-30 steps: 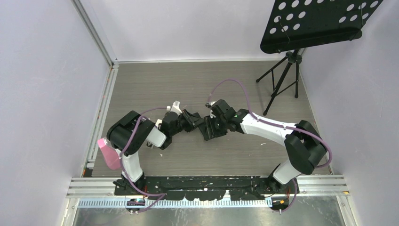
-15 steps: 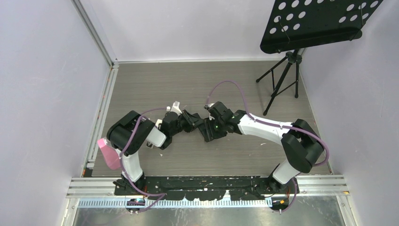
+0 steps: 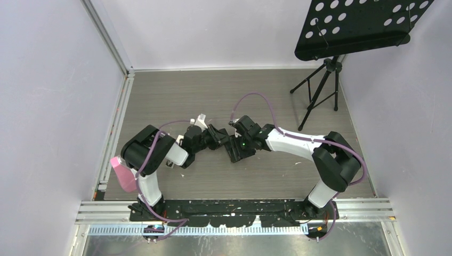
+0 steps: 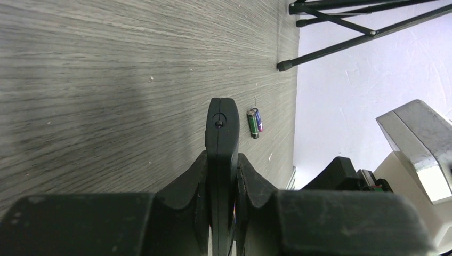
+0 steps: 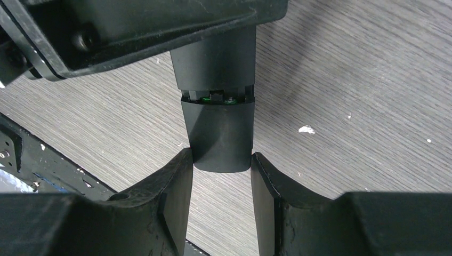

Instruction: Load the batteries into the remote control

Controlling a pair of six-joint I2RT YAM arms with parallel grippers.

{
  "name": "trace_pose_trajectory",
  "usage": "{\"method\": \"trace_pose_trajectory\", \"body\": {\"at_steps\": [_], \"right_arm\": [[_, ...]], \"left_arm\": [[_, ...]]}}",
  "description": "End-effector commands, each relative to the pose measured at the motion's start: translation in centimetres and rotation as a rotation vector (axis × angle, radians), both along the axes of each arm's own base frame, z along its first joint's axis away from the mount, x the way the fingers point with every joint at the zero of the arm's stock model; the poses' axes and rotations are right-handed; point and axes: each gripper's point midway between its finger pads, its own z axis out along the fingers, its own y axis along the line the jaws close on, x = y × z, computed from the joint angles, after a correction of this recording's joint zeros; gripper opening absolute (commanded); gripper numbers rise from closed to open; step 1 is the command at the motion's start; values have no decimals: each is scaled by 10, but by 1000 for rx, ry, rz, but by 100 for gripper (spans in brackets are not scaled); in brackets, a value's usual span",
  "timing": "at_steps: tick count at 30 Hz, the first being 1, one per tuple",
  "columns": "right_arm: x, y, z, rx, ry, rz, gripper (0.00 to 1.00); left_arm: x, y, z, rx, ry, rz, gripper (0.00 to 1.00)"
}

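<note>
The remote control (image 4: 222, 125) is a slim black bar held edge-on above the table, and my left gripper (image 4: 221, 160) is shut on it. Its far end (image 5: 221, 136) sits between my right gripper's (image 5: 221, 160) fingertips, which press on both sides of it. A thin seam (image 5: 216, 98) showing green parts runs across the remote just beyond that end piece. Two batteries (image 4: 255, 122), one green and one purple-blue, lie on the table near the wall. In the top view the two grippers meet at mid-table, left (image 3: 213, 136) and right (image 3: 238, 149).
A black tripod (image 3: 320, 93) carrying a perforated black tray (image 3: 357, 24) stands at the back right. A pink object (image 3: 123, 173) lies by the left arm's base. Walls close in the table on three sides. A metal rail (image 3: 234, 210) runs along the near edge.
The right arm's elbow and wrist have shifted a little to the left, towards the left gripper. Both grippers keep their hold, and the left arm has not moved.
</note>
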Motion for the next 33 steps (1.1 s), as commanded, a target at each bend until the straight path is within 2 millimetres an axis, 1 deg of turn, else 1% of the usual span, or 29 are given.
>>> {"method": "trace_pose_trajectory", "body": {"at_steps": [1,4,12,16,22,24,29,33], "right_arm": [[7,14,12,42,-28,28,36],[8,14,15,43,-35,25,36],[12,15,19,55,-41,-7,36],[12,17,18,73,-22,-17,36],[12,19,21,84,-19,-13,42],[12,19,22,85,-20,-9,44],[14,19,25,77,-28,-8,45],[15,18,28,75,-35,-8,47]], "left_arm": [[2,-19,50,-104,-133,-97,0],[-1,-20,53,-104,-145,-120,0],[-4,-20,53,-79,-154,-141,0],[-5,-22,59,-106,-143,-147,0],[-7,-25,76,-189,-102,-164,0],[-8,-25,79,-199,-83,-171,0],[-9,-26,82,-183,-58,-175,0],[-9,-24,80,-161,-50,-176,0]]}}
